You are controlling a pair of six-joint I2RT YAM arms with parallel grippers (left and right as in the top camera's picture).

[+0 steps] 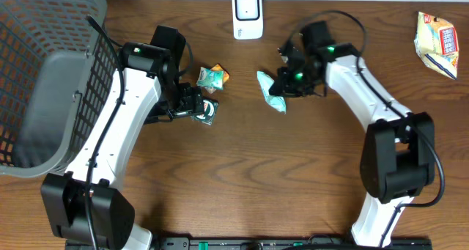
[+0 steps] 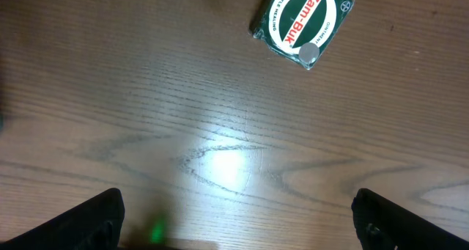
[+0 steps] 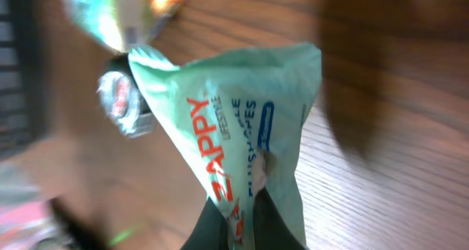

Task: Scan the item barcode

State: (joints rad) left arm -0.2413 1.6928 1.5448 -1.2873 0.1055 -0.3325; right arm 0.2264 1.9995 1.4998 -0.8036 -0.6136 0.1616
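1. Basket (image 1: 29, 30): grey plastic, lattice walls, at left end of surface (image 1: 249, 184) (dark wood grain).
2. Zam-Buk tin (image 2: 302, 24): green w/ white round label, red lettering; lies flat, label up.
3. Snack pkts (image 1: 213, 77): green one on orange one, crumpled; near tin, not touching.
4. Snack bag (image 1: 437, 43): yellow, crinkled, red print; far right corner, well apart from other items.

Scanner (image 1: 248, 14) stands at the table's (image 1: 242, 191) far edge. Before it: wipes packet (image 1: 270, 91) slightly right, pouches (image 1: 213, 76) and tin (image 1: 206, 111) slightly left (tin nearer the robot). Basket (image 1: 44, 81) far left of it; snack bag (image 1: 437, 43) far right.
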